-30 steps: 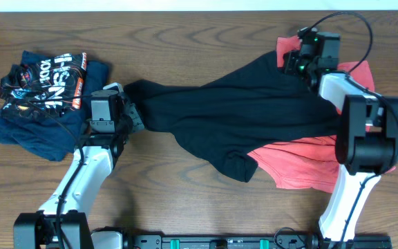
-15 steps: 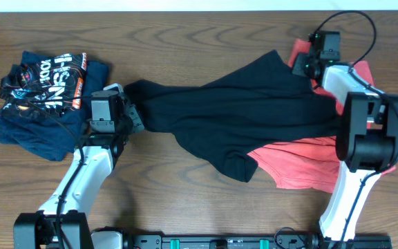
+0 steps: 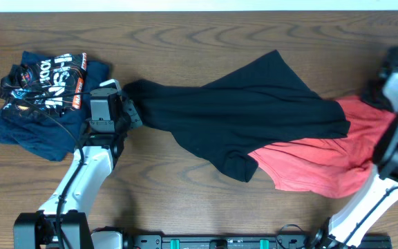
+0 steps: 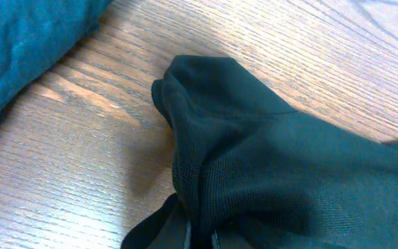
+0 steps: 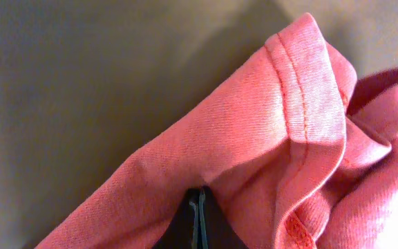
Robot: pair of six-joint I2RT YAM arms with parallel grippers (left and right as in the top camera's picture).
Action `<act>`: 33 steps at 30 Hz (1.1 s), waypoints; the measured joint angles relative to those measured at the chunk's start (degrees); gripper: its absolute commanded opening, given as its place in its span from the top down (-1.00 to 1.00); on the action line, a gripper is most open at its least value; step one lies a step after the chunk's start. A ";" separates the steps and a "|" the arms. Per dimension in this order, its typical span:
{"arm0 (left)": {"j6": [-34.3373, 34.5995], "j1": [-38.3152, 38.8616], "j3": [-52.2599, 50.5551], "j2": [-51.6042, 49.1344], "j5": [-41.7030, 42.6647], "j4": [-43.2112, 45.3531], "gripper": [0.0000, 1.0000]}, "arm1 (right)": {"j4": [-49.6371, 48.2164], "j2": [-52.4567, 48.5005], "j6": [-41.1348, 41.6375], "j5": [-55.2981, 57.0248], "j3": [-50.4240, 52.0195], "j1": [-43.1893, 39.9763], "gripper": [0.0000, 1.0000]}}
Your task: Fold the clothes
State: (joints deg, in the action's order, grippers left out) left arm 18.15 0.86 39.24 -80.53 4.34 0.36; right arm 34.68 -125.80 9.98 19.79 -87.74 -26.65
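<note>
A black garment (image 3: 240,114) lies spread across the middle of the table, partly over a red garment (image 3: 323,162) at the right. My left gripper (image 3: 126,109) is shut on the black garment's left corner (image 4: 206,138), which bunches up from the wood. My right gripper (image 3: 385,86) is at the far right edge, shut on a hemmed edge of the red garment (image 5: 282,131) and holding it close to the table. The red garment now stretches from under the black one toward that gripper.
A pile of folded dark blue clothes (image 3: 43,104) with printed lettering sits at the far left, just beside my left arm; its blue fabric shows in the left wrist view (image 4: 26,41). Bare wood table (image 3: 185,41) lies behind the garments.
My right gripper has pulled the red garment's edge from the back centre-right out to the far right edge, dragging the red cloth out from under the black one. The left arm has barely moved.
</note>
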 measured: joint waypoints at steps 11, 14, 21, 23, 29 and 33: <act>0.00 0.00 0.00 0.00 -0.33 0.04 0.87 | 4.87 6.16 -4.70 -9.70 2.45 -10.54 0.67; 0.00 0.00 0.00 0.00 -0.33 0.04 0.87 | 8.81 13.46 -8.57 -20.15 2.49 -8.52 0.59; 0.00 0.00 0.00 0.00 -0.48 -0.13 0.87 | 28.52 28.06 -12.35 -33.75 1.77 3.50 0.58; -0.02 0.00 0.00 0.00 -0.48 -0.13 0.87 | 34.16 28.24 -12.98 -35.01 1.95 7.26 0.57; -0.02 0.00 0.00 0.00 -0.50 -0.15 0.87 | 39.34 27.69 -12.13 -35.76 6.88 17.42 0.45; 0.00 0.00 0.00 0.00 -0.48 -0.15 0.87 | 37.13 27.69 -9.16 -35.50 12.85 22.51 0.33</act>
State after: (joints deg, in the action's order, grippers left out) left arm 18.15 0.86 39.24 -80.53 3.86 0.21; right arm 71.81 -98.10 0.82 -15.70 -74.89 -4.14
